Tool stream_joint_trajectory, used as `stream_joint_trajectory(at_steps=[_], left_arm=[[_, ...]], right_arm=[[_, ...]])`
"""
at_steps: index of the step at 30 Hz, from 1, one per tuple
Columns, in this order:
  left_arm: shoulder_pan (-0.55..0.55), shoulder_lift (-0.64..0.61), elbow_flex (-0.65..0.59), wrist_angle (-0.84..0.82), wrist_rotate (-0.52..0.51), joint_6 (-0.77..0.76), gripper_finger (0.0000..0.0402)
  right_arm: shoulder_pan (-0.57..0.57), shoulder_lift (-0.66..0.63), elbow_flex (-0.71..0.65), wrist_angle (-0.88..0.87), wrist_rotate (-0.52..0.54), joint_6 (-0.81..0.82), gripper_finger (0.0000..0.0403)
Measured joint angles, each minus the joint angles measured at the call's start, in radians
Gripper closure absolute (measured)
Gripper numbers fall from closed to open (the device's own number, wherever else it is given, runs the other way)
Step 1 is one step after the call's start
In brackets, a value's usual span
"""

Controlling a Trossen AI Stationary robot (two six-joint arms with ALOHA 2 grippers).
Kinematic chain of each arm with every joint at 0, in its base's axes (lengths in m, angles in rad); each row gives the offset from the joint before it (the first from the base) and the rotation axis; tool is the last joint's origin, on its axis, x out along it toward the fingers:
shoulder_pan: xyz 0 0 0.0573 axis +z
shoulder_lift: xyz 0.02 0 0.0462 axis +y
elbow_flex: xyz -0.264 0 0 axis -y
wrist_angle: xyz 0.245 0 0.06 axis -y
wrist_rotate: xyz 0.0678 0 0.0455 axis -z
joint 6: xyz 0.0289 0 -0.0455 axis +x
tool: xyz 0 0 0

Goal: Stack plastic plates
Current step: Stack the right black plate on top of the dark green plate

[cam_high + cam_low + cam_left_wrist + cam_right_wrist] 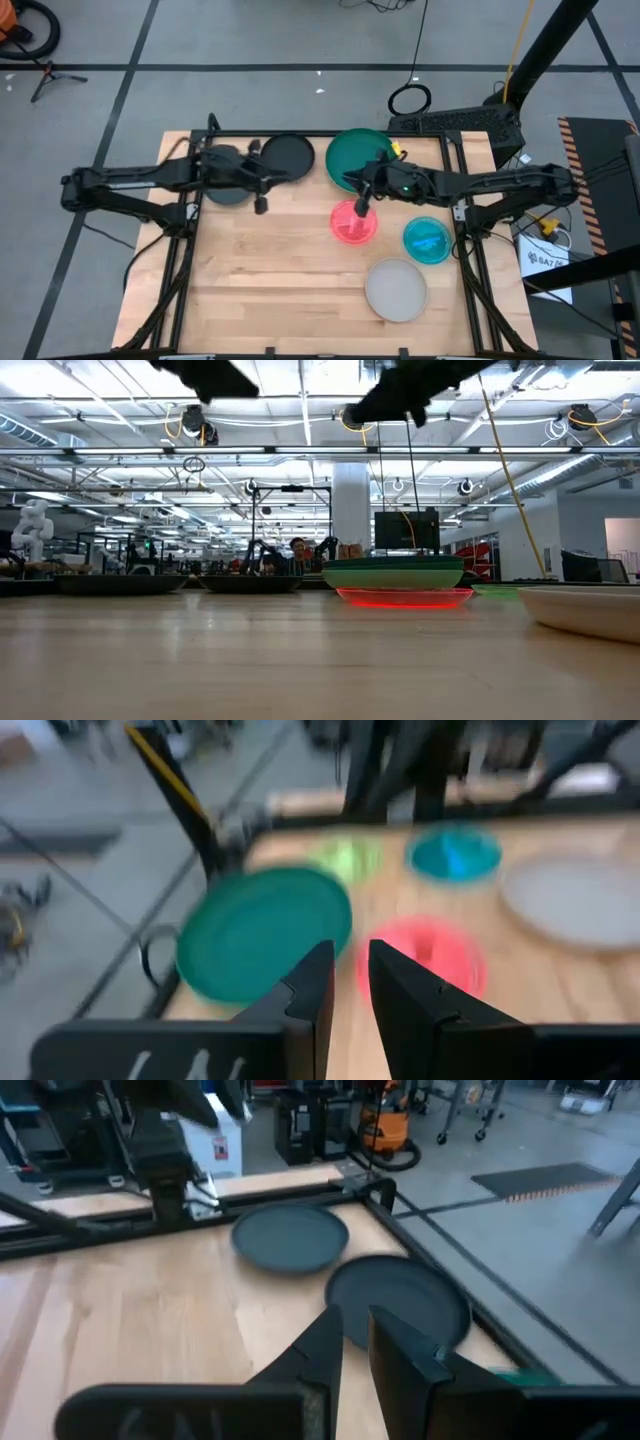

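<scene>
plates are round, all lying flat on the wooden table (pixel 270 270), so no long axis to speak of; rims face up.

back edge, left to right in high view: dark grey plate (pixel 226 190) mostly under the left arm, black plate (pixel 287 155) just beside it, then dark green plate (pixel 356 155) at back centre-right. a light green plate (pixel 346 858) shows past the dark green one in left wrist view, partly hidden elsewhere. pink plate (pixel 353 222) sits mid-table just in front of the dark green one, blue plate (pixel 427 240) to its right, near but apart. frosted white plate (pixel 397 289) is nearer the front edge, apart from the rest.

left gripper (pixel 259 203) is over the back-left area, beside the dark grey and black plates, fingers (pixel 310 1000) a narrow gap apart w/ nothing between them. right gripper (pixel 361 208) hangs over the pink plate's back edge, near the dark green plate's front rim; its fingers (pixel 320 1350) also nearly closed, a slim gap, holding nothing.

low view: both arms are up off the table, pink plate in front of the dark green one, white plate's rim at right.

around: table frame rails, cables, a black coil on the floor behind. the two arms cross over the back row, covering parts of the grey and green plates from above.
</scene>
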Motion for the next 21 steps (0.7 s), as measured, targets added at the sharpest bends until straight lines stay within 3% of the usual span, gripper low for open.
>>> stream_joint_trajectory(at_steps=[13, 21], left_arm=[[-0.07, -0.137, -0.004, -0.062, 0.0, 0.035, 0.0328], [-0.083, -0.277, -0.149, -0.006, -0.029, 0.023, 0.0327]], right_arm=[[-0.053, 0.36, 0.358, -0.052, -0.001, -0.112, 0.0358], [-0.077, 0.511, 0.496, -0.098, -0.004, -0.116, 0.0358]])
